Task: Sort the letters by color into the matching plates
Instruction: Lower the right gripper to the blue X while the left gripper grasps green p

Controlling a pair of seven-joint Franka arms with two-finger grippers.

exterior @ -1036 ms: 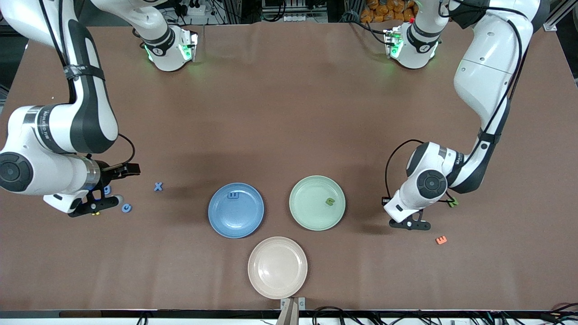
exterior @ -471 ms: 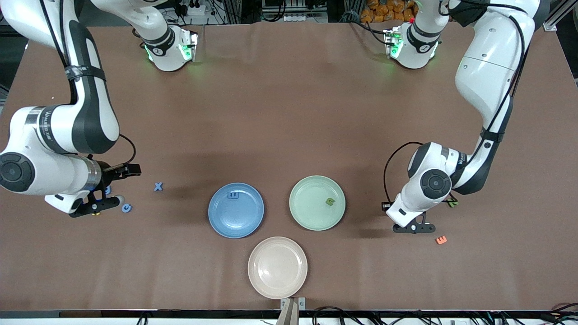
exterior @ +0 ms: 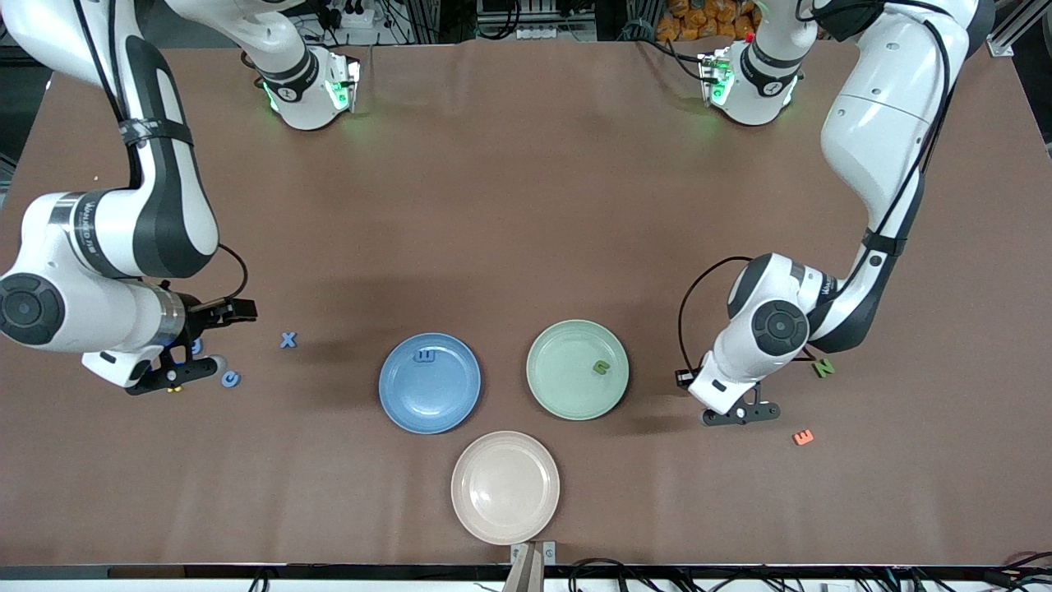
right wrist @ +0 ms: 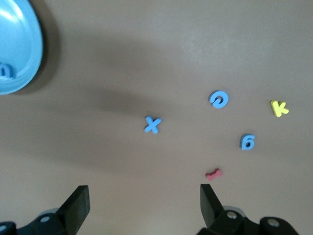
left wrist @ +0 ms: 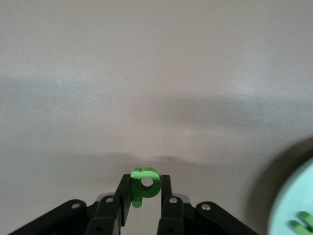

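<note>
The left gripper [left wrist: 142, 196], pinching a small green foam letter [left wrist: 144, 186] over bare table beside the pale mint green round plate [exterior: 549, 370], should be releasing only above it, while the right gripper [right wrist: 142, 205] is waiting wide open and empty over the scattered blue foam letters [right wrist: 152, 125].

You see the round blue plastic plate [exterior: 430, 383] holding one blue foam letter [exterior: 425, 356], the mint green plate [exterior: 577, 370] one green letter [exterior: 601, 367]; another green letter [left wrist: 144, 186] sits pinched in the left tool [left wrist: 145, 201].

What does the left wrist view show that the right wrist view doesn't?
Only the left wrist view: the left pincer shut on a green letter, and the green plate's rim. Only the right wrist view: the open right pincer over the table, blue letters X, G and 6, a yellow K, and the blue plate. Both: the brown table.
</note>
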